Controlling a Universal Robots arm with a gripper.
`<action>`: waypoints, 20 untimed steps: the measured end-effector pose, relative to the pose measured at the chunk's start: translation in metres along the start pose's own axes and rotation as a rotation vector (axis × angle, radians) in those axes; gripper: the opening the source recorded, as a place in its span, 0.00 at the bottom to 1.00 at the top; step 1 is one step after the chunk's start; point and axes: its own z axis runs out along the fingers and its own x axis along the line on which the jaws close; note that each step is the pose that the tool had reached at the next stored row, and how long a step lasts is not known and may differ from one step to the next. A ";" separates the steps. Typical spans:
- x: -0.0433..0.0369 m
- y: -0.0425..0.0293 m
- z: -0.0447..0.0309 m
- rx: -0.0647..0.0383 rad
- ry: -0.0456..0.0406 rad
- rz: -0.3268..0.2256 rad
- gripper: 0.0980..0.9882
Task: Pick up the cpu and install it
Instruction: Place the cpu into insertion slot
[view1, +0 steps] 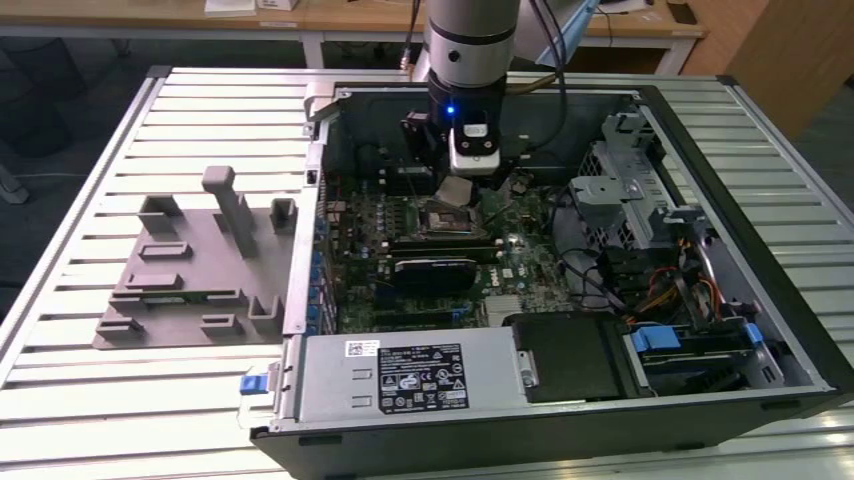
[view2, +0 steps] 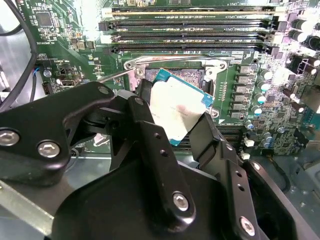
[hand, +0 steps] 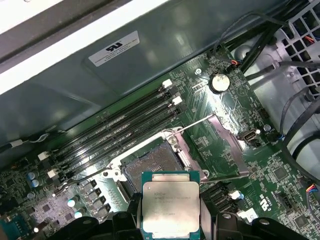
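Item under inspection: the cpu (hand: 170, 207), a small flat square chip with a shiny silver-grey metal top carrying faint print and a narrow blue-green border around it. State: held clear of every surface, clamped by two opposite edges between the fingers of my hand (view2: 174, 109). Position: just above the open socket (hand: 150, 167) on the motherboard (hand: 220, 130), not seated in it. Its edges sit askew to the socket's frame; whether it is level I cannot tell.

A pale slatted metal table (view1: 80, 200) spans the scene; behind it a light wooden desk (view1: 347, 15) stands on dark floor (view1: 160, 50), with a wooden panel (view1: 787, 60) at the exterior view's right
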 end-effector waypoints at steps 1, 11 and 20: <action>0.0000 0.0000 0.0000 0.000 -0.0002 0.004 0.50; 0.0000 0.0000 0.0002 0.004 -0.0082 0.182 0.50; 0.0000 -0.0001 0.0005 0.007 -0.0156 0.345 0.50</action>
